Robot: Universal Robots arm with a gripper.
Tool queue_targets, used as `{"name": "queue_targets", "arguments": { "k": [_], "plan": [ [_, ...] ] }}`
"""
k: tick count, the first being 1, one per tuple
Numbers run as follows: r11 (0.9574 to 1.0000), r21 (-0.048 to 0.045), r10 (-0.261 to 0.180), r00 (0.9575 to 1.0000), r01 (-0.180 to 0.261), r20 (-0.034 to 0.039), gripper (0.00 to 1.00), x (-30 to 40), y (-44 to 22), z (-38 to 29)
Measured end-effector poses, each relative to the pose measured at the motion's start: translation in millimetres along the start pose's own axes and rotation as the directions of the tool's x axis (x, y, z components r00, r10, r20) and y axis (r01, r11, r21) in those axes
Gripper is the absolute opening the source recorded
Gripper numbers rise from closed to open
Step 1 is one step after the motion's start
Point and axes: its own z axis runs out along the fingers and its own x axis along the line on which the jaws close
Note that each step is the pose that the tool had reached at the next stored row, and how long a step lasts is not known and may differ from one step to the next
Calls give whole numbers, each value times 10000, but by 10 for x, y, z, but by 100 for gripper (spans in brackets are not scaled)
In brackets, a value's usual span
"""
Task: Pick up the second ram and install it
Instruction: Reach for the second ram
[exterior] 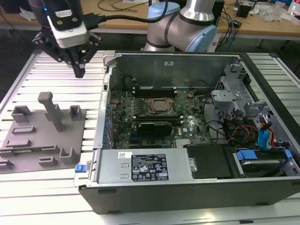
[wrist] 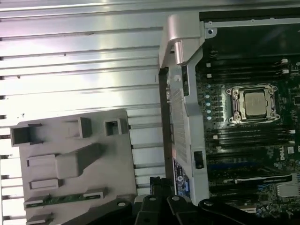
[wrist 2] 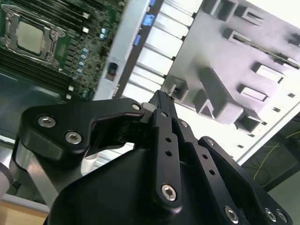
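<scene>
The second ram (wrist: 65, 198) is a thin greenish stick lying in a long slot of the grey plastic holder (wrist: 108, 164) on the slatted table; the second wrist view shows the stick (wrist 2: 267, 50) in that slot too. My gripper (exterior: 79, 71) hangs above the table between the holder (exterior: 42, 136) and the open computer case (exterior: 187, 140), well clear of the stick. Its black fingers (wrist 2: 161, 101) are shut together with nothing between them. Inside the case, the motherboard's processor socket (exterior: 161, 107) lies between long black memory slots (exterior: 154, 90).
A tall grey post (exterior: 51, 110) and several raised blocks stand up from the holder. The case's silver rear wall (exterior: 108, 61) is close to the gripper. A power supply (exterior: 145, 168), cable bundles and drive bays (exterior: 253, 131) crowd the case's near and right parts.
</scene>
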Motion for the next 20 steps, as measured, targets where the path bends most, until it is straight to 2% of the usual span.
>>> {"name": "queue_targets", "arguments": {
  "k": [1,6,9,11,13,14,17,20],
  "plan": [
    [10000,0,-2,10000,2,0,11,62,-5,-1],
    [10000,0,-3,10000,3,0,11,548,-42,-7],
    [10000,-1,-2,10000,2,0,11,773,-69,-6],
    [10000,0,-1,10000,1,0,11,849,-92,-5],
    [10000,0,-3,10000,3,-1,11,968,-143,-3],
    [10000,0,-5,10000,5,-1,11,1065,-190,1],
    [10000,-1,-14,10000,14,-1,11,1189,-273,10],
    [10000,-1,-24,10000,24,-1,11,1277,-331,15]
  ]
}}
